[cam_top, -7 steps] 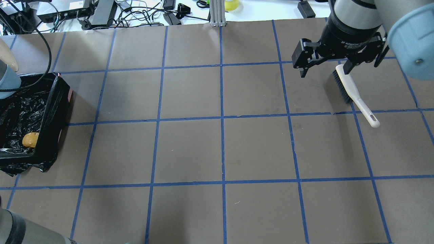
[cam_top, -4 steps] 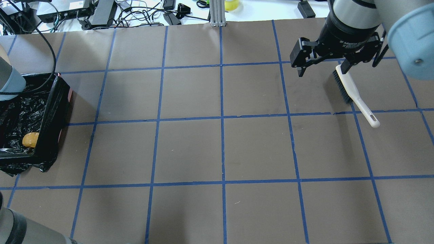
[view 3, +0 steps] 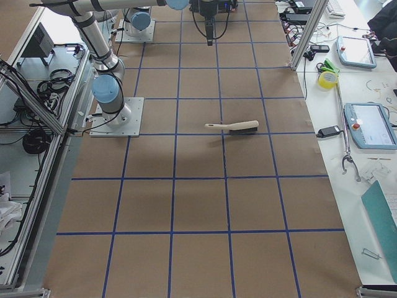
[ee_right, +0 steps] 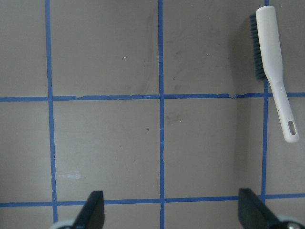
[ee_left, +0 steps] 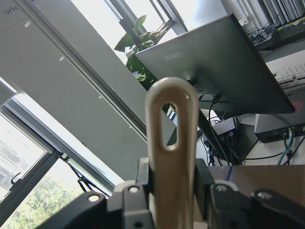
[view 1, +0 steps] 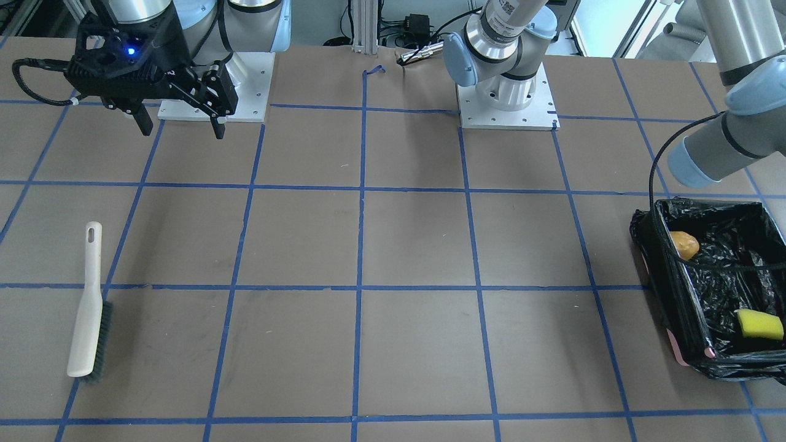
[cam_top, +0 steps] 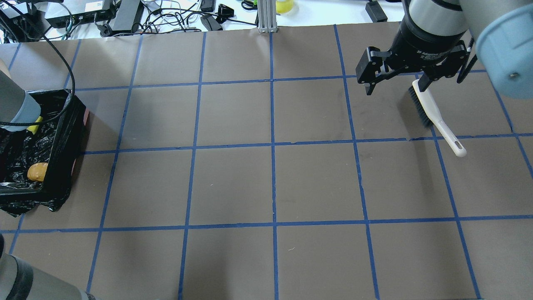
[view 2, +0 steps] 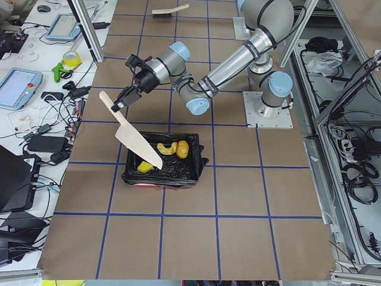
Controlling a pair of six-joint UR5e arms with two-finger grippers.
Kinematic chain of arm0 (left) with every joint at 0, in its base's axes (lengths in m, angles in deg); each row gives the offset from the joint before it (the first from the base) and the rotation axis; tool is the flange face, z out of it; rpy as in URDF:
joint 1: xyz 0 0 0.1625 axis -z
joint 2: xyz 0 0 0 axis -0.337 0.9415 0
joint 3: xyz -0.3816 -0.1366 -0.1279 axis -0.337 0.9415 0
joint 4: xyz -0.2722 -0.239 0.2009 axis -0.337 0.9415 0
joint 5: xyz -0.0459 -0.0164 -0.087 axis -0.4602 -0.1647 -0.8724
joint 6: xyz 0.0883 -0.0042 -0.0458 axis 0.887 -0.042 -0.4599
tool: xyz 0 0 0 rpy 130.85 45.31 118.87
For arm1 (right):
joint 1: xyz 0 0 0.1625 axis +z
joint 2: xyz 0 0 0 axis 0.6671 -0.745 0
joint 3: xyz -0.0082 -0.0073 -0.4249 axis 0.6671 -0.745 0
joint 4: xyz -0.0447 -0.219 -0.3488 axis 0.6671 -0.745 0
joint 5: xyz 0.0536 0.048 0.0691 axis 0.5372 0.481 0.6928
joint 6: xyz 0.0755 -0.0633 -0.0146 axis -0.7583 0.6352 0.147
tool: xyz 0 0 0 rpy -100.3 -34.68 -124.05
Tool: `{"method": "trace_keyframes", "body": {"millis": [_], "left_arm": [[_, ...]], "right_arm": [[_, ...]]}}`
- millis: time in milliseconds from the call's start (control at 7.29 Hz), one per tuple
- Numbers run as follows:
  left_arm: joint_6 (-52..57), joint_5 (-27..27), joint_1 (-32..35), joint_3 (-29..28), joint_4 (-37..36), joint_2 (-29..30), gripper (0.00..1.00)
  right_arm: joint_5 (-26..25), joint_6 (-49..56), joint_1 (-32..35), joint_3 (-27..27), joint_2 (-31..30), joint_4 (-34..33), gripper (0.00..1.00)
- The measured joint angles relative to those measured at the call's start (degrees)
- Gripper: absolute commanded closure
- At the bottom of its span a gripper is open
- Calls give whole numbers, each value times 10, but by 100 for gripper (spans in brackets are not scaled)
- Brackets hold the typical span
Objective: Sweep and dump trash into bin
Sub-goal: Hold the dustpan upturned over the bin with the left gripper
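Trash [view 2: 166, 148] all inside bin [cam_top: 62, 141] | left fingers [ee_left: 204, 179] clamp tilted dustpan [view 2: 134, 143] | right fingers [ee_right: 93, 212] wide, empty | dump looks done

Brown table [cam_top: 233, 183] gridded in blue tape [cam_top: 273, 183], cluttered white bench [cam_top: 325, 10] behind, bright windows [ee_left: 24, 143] (plant [ee_left: 138, 40] beside monitor [ee_left: 224, 62])

Both arms are silver-grey metal tubes [view 1: 718, 24] linked by pale blue capped joints [view 1: 457, 58], on white square base plates [view 1: 540, 116] dotted with screw holes. The right arm's black two-finger end effector [view 1: 183, 127] carries a small blue light [view 1: 130, 51], and white lettering [cam_top: 433, 53] rings its collar. A thin black cable [view 1: 652, 166] runs along the left arm.
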Motion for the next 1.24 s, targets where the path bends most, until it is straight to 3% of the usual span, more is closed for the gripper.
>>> {"method": "trace_keyframes", "body": {"millis": [275,549,1098,1235], "left_arm": [[-36,2,1,12,-17,2,100],[-58,8,6,6,30,-14,100],[-216,98,73,-91,332,-51,100],[-262,107,87,-99,376,-55,100]], "right_arm": [[0,-1,0,0,0,1,0],[0,0,0,0,0,0,0],[0,1,0,1,0,2,0],[0,2,0,2,0,2,0]]}}
